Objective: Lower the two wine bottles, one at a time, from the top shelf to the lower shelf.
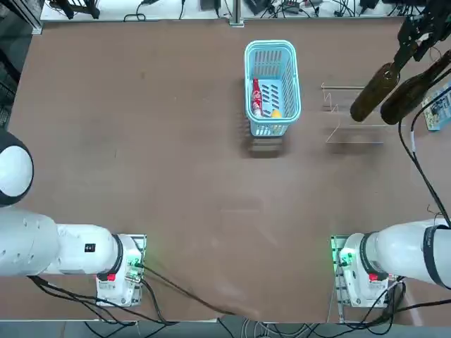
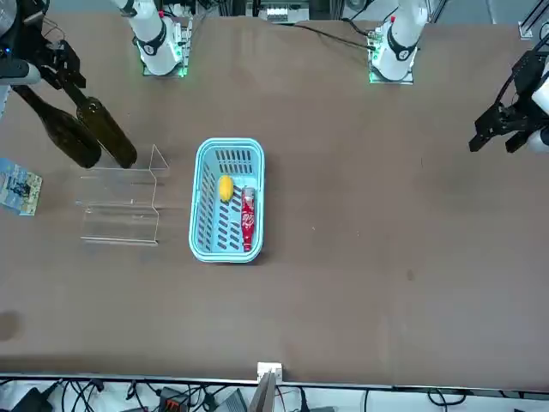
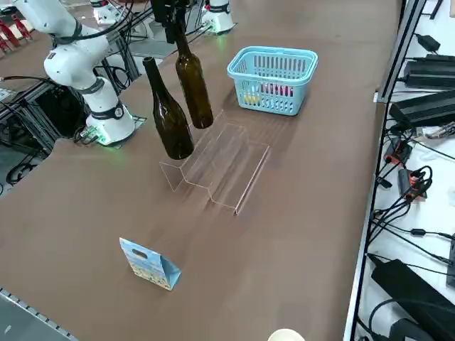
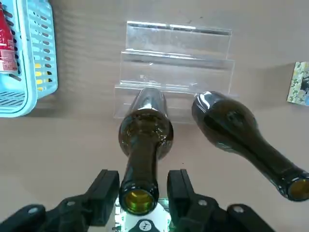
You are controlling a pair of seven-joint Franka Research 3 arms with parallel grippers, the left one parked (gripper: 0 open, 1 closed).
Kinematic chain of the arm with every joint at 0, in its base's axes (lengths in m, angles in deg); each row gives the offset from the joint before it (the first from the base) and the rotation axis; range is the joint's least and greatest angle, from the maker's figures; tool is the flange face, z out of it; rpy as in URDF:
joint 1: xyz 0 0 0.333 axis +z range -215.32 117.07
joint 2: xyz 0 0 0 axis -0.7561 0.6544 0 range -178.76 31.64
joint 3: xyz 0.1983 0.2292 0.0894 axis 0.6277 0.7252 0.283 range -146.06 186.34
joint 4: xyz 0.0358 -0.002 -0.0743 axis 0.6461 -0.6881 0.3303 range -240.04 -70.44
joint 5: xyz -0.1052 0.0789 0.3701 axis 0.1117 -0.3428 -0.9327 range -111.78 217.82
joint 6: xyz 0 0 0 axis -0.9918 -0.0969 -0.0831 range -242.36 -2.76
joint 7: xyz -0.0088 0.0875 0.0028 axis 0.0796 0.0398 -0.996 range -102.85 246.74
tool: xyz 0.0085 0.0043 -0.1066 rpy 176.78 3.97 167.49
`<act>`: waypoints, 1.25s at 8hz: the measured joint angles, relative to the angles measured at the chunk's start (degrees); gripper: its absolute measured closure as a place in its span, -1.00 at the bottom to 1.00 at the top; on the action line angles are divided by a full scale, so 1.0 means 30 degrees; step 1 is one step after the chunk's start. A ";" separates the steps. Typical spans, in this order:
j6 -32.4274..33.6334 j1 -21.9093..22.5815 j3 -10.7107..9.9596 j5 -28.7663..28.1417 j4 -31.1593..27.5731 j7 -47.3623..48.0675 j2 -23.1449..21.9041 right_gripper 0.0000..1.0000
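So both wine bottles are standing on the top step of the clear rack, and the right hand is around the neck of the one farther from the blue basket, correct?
Not quite. The right hand is at the neck of the wine bottle nearer the blue basket, as the right wrist view shows; its fingers flank the neck with gaps showing. The other wine bottle stands free beside it. Both stand on the clear rack's top step.

Two dark olive-brown glass wine bottles, long slim necks, open mouths, both upright on the top step of the clear acrylic rack (image 3: pixel 217 167). Bottle nearer the blue basket (image 3: pixel 194 84): neck sits between the right gripper (image 4: pixel 139 193) fingers, which stand just beside the neck on either side; contact cannot be confirmed. Second bottle (image 3: pixel 166 114) stands free just beside the first, on the side away from the basket. Lower shelf (image 3: pixel 238 170) bare, a transparent stepped ledge with pale edge lines.
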 joint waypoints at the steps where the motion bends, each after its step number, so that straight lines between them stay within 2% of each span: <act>1: -0.0014 0.0000 0.0000 0.0001 0.0000 0.0000 0.0000 -0.27; 10: -0.0395 0.0000 0.0004 0.0002 -0.0003 0.0001 0.0052 -0.22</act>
